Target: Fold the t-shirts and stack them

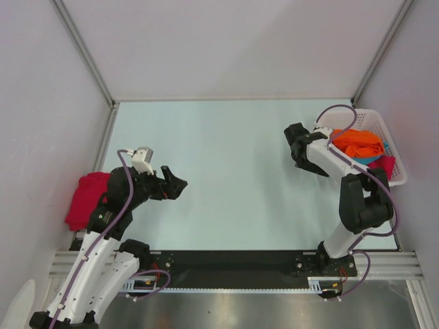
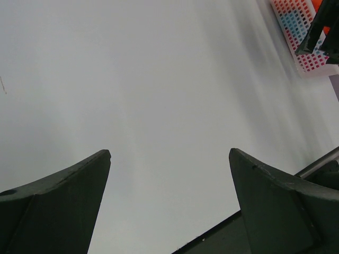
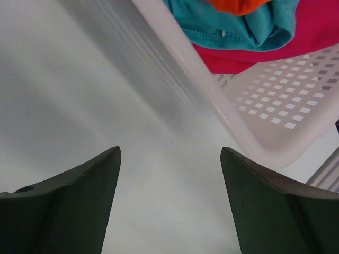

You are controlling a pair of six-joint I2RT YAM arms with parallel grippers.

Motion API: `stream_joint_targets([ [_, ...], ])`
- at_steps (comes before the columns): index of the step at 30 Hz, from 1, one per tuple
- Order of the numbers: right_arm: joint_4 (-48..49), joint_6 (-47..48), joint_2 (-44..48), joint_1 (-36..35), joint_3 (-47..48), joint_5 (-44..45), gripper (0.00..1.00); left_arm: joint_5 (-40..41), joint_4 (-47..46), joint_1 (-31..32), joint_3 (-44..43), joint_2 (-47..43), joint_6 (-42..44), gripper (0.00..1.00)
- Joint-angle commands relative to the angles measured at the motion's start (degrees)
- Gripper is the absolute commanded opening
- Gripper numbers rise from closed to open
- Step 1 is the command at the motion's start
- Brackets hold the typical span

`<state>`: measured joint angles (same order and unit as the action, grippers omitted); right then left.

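Left gripper (image 2: 169, 153): jaws spread wide, holding nothing, above the bare table (image 1: 226, 171).
Crimson t-shirt (image 1: 86, 200): folded at the table's left edge, beside the left arm.
Right gripper (image 3: 169, 151): jaws wide apart, empty, just beside the basket's near corner.
Basket (image 3: 212, 103): white lattice, at the far right of the table.
Basket contents: orange t-shirt (image 1: 358, 142) on top, teal t-shirt (image 3: 238, 29) under it, pink t-shirt (image 3: 312, 37) below.

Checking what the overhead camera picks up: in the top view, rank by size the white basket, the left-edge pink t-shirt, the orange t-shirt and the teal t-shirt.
1. white basket
2. left-edge pink t-shirt
3. orange t-shirt, close behind; the right arm covers part
4. teal t-shirt, only a sliver showing
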<state>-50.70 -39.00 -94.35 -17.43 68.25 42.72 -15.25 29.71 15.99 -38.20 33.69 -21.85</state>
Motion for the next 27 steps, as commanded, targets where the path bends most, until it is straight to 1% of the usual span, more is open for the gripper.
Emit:
stream_joint_targets([
  [1, -0.9, -2.2, -2.9, 1.2, 0.9, 8.8, 0.83, -1.2, -2.0, -0.3, 0.2, -0.3, 1.1, 1.0],
  [4, -3.2, -4.4, -4.4, 1.3, 0.9, 13.7, 0.83, -1.4, -2.1, -0.3, 0.2, -0.2, 1.2, 1.0],
  [9, -5.4, -7.0, -5.1, 1.3, 1.1, 16.9, 0.83, -1.7, -2.3, -0.3, 0.2, 0.1, 1.4, 1.0],
  [15, -9.4, -9.4, -4.6, 1.3, 3.3, 18.8, 0.83, -1.8, -2.2, -0.3, 0.2, 0.0, 1.5, 1.0],
  [21, -9.9, -8.7, -0.8, 0.8, 3.6, 18.8, 0.83, -1.8, -2.2, -0.3, 0.2, 0.2, 1.5, 0.99],
  [27, -9.4, -7.1, -2.0, 2.7, 4.3, 19.8, 0.84, -2.0, -2.2, -0.3, 0.2, 0.1, 1.5, 1.0],
])
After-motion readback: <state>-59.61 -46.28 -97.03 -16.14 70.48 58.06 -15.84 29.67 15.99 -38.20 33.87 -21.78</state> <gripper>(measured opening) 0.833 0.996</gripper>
